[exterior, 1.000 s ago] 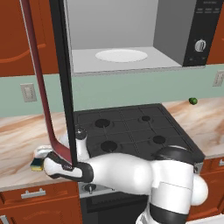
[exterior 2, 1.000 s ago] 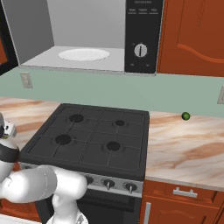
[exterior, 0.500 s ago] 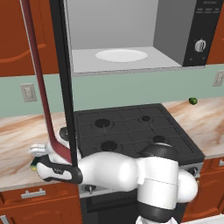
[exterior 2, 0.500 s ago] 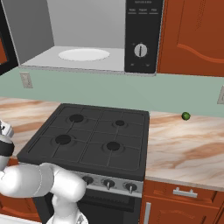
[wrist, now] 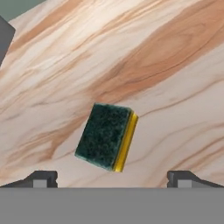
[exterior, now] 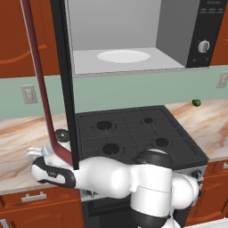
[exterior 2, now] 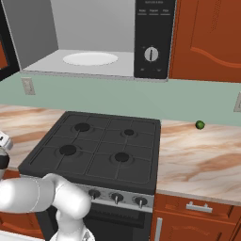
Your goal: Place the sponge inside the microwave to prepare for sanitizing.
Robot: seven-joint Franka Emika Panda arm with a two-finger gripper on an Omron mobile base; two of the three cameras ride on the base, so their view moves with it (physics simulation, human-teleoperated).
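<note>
Marbled beige-and-brown counter, running on both sides of the black stove. Left section: one sponge, green scrub face up. Right section: one small green ball, near the backsplash.

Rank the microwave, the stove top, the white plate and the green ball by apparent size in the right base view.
1. Microwave, though the frame crops it.
2. Stove top, close behind; nearer the camera, so this order is unsure.
3. White plate.
4. Green ball.
</note>
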